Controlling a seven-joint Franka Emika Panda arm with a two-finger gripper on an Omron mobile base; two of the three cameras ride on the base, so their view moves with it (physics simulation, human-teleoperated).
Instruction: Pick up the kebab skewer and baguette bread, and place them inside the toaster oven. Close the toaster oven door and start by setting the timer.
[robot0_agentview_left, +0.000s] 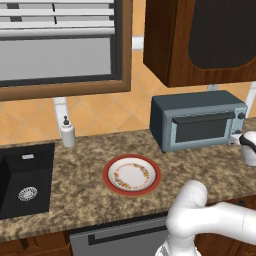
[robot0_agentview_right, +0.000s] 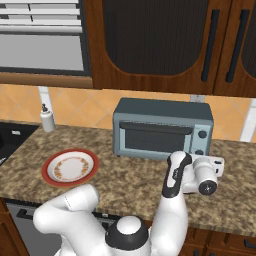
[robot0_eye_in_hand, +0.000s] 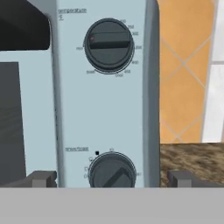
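The oven (robot0_agentview_right: 162, 127) looks like matt blue-grey metal, its door (robot0_agentview_right: 156, 137) dark glass. Speckled stone counter (robot0_agentview_left: 90, 195); glossy plate (robot0_agentview_left: 132, 175); cabinet (robot0_agentview_right: 160, 45) polished wood, perhaps.

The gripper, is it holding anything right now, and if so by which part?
Nothing is held. The gripper sits open before the oven, a fingertip on either side of the lower knob, not touching it.

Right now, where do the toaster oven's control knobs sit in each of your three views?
Left base view: the knobs run down the right edge of the toaster oven, right of centre.
Right base view: knobs right of the toaster oven door, just above the white wrist.
Hand view: two knobs close up, stacked, midway between left and right.
Shared landmark: the toaster oven's pale front panel.
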